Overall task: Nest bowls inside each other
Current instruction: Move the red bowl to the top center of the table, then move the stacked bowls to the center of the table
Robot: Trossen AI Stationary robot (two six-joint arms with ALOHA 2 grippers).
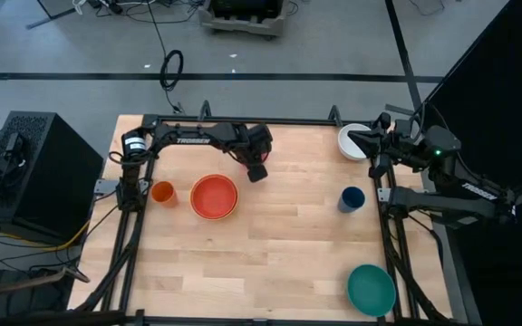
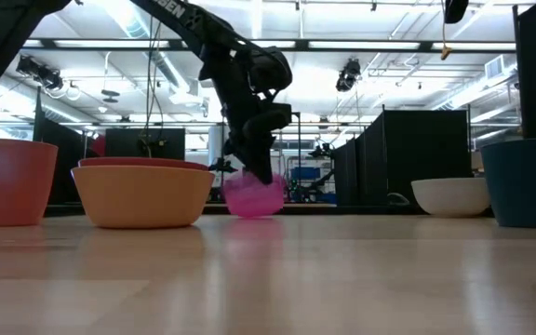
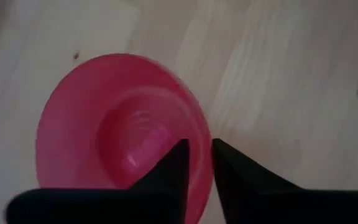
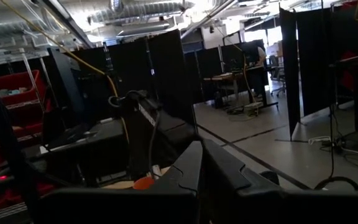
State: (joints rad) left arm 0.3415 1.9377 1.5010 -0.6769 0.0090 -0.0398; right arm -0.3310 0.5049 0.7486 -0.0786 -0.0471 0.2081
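The pink bowl (image 3: 117, 124) sits on the table under my left gripper (image 3: 199, 149), to the right of the stack; in the low view the pink bowl (image 2: 254, 197) shows below the fingers. My left gripper (image 1: 257, 171) stands slightly open, its fingers astride the bowl's rim. A red bowl (image 1: 214, 194) lies nested in the orange-yellow bowl (image 2: 142, 195). The white bowl (image 1: 352, 142) is at the far right and the teal bowl (image 1: 371, 290) at the near right corner. My right gripper (image 4: 201, 163) is shut, raised beside the white bowl. My left gripper has one finger (image 3: 173, 163) inside the pink bowl and the other outside, astride the rim (image 3: 202, 163) on the bowl's right side in the left wrist view. The fingers slant down from above. A narrow gap shows between them; whether they still touch the rim I cannot tell.
An orange cup (image 1: 162, 192) stands left of the stacked bowls, and a dark blue cup (image 1: 352, 199) stands right of centre. Bare wood lies in the middle and along the near edge. Black frame rails run along both sides of the table.
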